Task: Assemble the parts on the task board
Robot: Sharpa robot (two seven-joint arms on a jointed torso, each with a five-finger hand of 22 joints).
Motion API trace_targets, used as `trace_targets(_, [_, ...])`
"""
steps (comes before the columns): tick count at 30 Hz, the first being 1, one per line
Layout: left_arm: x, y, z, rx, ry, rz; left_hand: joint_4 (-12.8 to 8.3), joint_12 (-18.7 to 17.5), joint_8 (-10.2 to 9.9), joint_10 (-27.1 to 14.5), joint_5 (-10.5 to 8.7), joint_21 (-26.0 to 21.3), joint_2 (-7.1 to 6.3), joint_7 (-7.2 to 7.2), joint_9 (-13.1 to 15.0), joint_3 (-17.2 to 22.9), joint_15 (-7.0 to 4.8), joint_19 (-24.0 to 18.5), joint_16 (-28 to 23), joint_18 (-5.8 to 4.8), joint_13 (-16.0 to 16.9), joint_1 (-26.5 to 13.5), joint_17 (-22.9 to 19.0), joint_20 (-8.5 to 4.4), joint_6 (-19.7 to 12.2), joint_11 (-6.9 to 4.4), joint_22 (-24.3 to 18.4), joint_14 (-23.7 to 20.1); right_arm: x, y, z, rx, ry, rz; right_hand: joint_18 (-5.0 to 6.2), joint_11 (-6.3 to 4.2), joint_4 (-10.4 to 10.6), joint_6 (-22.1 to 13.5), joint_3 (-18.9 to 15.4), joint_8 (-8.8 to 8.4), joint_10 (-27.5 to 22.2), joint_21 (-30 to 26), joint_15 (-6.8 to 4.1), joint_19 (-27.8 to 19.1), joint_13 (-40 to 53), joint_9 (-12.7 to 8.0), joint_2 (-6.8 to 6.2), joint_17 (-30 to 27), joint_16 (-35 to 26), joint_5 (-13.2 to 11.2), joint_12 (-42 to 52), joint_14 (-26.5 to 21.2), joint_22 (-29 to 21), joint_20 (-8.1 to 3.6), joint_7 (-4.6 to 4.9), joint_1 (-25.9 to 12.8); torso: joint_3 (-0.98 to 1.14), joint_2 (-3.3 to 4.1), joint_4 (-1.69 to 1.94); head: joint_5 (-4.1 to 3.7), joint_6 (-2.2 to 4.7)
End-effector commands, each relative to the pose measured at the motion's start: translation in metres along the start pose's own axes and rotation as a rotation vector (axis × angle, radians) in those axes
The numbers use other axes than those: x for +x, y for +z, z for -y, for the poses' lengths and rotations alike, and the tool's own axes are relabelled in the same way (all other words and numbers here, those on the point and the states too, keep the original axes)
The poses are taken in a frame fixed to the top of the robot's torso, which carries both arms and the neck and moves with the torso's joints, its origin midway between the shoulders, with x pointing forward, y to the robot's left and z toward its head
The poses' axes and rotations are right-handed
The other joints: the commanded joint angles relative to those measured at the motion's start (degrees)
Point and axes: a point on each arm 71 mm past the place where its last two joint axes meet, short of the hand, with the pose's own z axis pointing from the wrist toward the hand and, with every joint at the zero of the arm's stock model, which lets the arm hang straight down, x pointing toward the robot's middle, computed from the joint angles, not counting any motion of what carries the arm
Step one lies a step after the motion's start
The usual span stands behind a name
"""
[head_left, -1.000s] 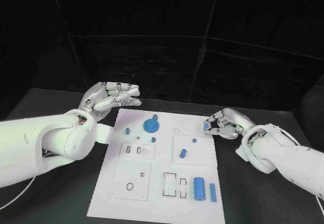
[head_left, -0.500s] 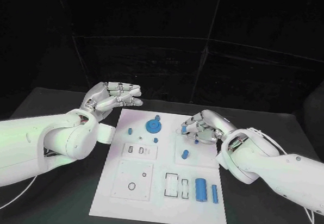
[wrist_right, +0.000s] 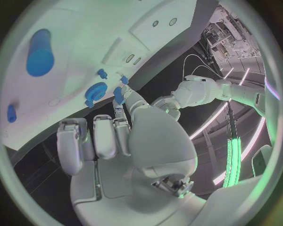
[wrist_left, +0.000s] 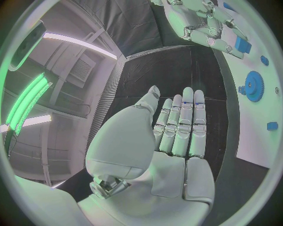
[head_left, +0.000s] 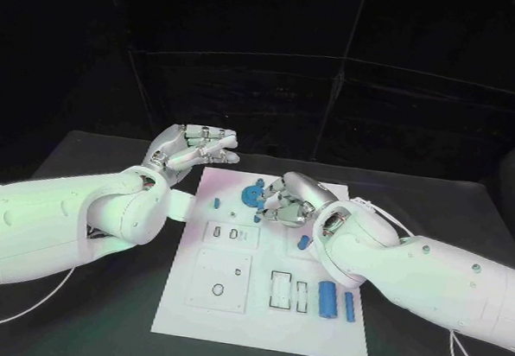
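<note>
The white task board [head_left: 211, 312] lies in the middle of the black table. A blue gear [head_left: 250, 197] stands on its far part. My right hand [head_left: 291, 199] hovers just right of the gear and pinches a small blue part [wrist_right: 118, 95] between thumb and a fingertip; the same part [wrist_left: 242, 44] also appears in the left wrist view. My left hand [head_left: 193, 149] is raised off the board's far left corner, palm flat and fingers straight, holding nothing. Two blue cylinders [head_left: 326, 299] lie side by side on the near right of the board.
Small blue pieces [head_left: 217, 201] sit left of and below the gear, and another blue piece [head_left: 304, 242] lies partly under my right forearm. Slots and holes [head_left: 280, 289] mark the board's near half. Bare black table [head_left: 66, 313] surrounds the board.
My right hand has travelled left from the board's far right edge to beside the gear, carrying the small blue part. The left hand has stayed raised in place.
</note>
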Motion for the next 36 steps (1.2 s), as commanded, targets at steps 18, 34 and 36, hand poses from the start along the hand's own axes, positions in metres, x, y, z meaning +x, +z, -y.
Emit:
trace_targets(18, [0.003, 0.002, 0.001, 0.007, -0.003, -0.015, -0.38, -0.36, -0.30, 0.39, 0.28, -0.19, 0.11, 0.07, -0.06, 0.07, 0.20, 0.38, -0.38, 0.32, -0.09, 0.38, 0.10, 0.21, 0.44, -0.02, -0.09, 0.06, 0.037, 0.006, -0.018, -0.024, -0.110, -0.097, -0.29, -0.17, 0.48, 0.48, 1.05, 0.24, 1.59, -0.04, -0.38, 4.08, 8.12, 0.24, -0.29, 0.18, -0.21, -0.26, -0.35, 1.38, 12.88, -0.29, -0.10, -0.74, 0.12, -0.03, -0.18, 1.57, -1.03])
trace_targets(34, [0.003, 0.002, 0.001, 0.006, -0.003, -0.015, -0.38, -0.36, -0.30, 0.39, 0.28, -0.19, 0.11, 0.07, -0.06, 0.07, 0.20, 0.38, -0.38, 0.32, -0.09, 0.38, 0.10, 0.21, 0.44, -0.02, -0.09, 0.06, 0.050, 0.006, -0.020, -0.027, -0.110, -0.131, -0.29, -0.15, 0.53, 0.46, 1.12, 0.21, 1.63, -0.04, -0.37, 4.07, 8.19, 0.24, -0.44, 0.27, -0.17, -0.29, -0.29, 1.41, 12.88, -0.28, -0.08, -1.01, 0.11, -0.07, -0.18, 1.77, -1.33])
trace_targets(36, [0.003, 0.002, 0.001, 0.006, -0.003, -0.015, -0.38, -0.36, -0.30, 0.39, 0.28, -0.19, 0.11, 0.07, -0.06, 0.07, 0.20, 0.38, -0.38, 0.32, -0.09, 0.38, 0.10, 0.21, 0.44, -0.02, -0.09, 0.06, 0.050, 0.006, -0.018, -0.024, -0.111, -0.132, -0.28, -0.14, 0.56, 0.43, 1.16, 0.19, 1.60, -0.04, -0.36, 4.07, 8.15, 0.23, -0.51, 0.23, -0.18, -0.29, -0.33, 1.41, 12.87, -0.28, -0.06, -1.16, 0.11, -0.05, -0.15, 1.75, -1.34])
